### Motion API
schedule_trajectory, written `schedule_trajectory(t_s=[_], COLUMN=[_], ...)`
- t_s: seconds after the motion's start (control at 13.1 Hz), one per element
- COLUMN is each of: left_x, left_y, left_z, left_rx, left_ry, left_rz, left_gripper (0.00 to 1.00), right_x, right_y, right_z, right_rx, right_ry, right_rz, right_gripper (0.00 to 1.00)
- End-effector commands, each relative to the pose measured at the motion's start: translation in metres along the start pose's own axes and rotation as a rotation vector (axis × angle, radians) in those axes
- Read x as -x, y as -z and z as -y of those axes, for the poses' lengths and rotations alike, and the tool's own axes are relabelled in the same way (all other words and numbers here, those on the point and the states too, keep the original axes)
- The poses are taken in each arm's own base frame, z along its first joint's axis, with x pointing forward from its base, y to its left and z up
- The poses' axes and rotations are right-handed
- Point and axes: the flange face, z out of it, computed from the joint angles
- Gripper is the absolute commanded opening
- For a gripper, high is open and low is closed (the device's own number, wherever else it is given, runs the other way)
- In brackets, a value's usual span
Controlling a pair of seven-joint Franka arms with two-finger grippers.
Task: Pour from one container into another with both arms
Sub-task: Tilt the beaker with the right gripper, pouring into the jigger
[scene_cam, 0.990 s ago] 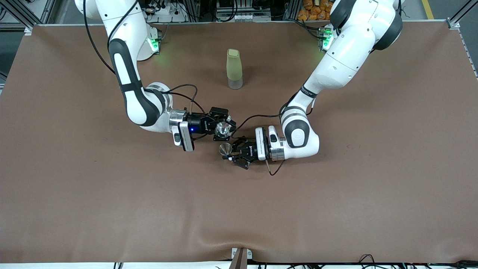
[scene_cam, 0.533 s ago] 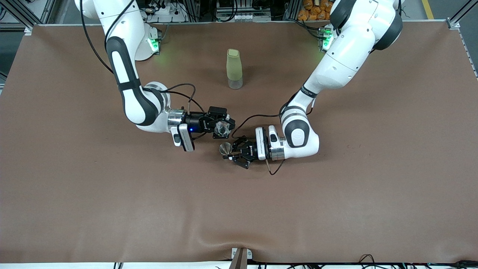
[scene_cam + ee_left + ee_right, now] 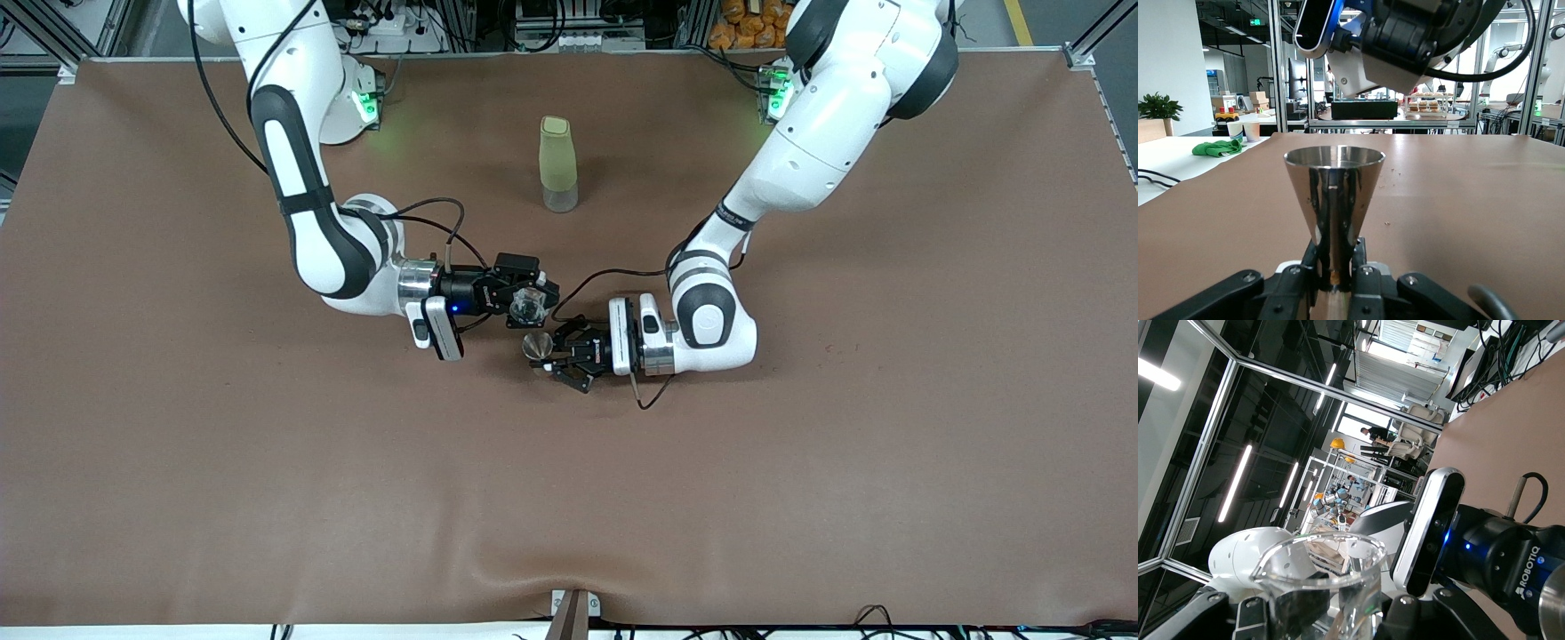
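My right gripper (image 3: pixel 526 304) squeezes the slippery, breakable glass cup (image 3: pixel 527 307); left gripper (image 3: pixel 549 354) pinches the light jigger (image 3: pixel 536 347) mid-bench.

We see the right black fingered gripper (image 3: pixel 530 306), clamped on a tiny clear glass cup (image 3: pixel 528 307), crowding the left black fingered gripper (image 3: pixel 544 353), which grips a shiny steel hourglass jigger (image 3: pixel 536 346). A tall pale-green bottle (image 3: pixel 557 164) stands well apart. Bare brown table (image 3: pixel 800 462) surrounds both claws.
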Motion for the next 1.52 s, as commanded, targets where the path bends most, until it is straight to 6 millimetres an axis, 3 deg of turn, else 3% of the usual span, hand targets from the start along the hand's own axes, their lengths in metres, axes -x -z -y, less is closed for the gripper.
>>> schedule_trajectory(t_s=[0.0, 1.45], left_x=[-0.0072, -0.0160], left_y=[0.0007, 0.0048], left_z=[-0.0015, 0.0062], left_rx=[-0.017, -0.028], left_ry=[0.018, 0.031], left_rz=[-0.030, -0.039], left_gripper=[0.00, 0.00], right_x=[-0.0011, -0.0085], right_y=[0.0047, -0.0040], right_z=[0.0101, 0.0153], right_rx=[-0.011, -0.022], right_ry=[-0.055, -0.335], right_rz=[0.006, 0.020], right_gripper=[0.00, 0.00])
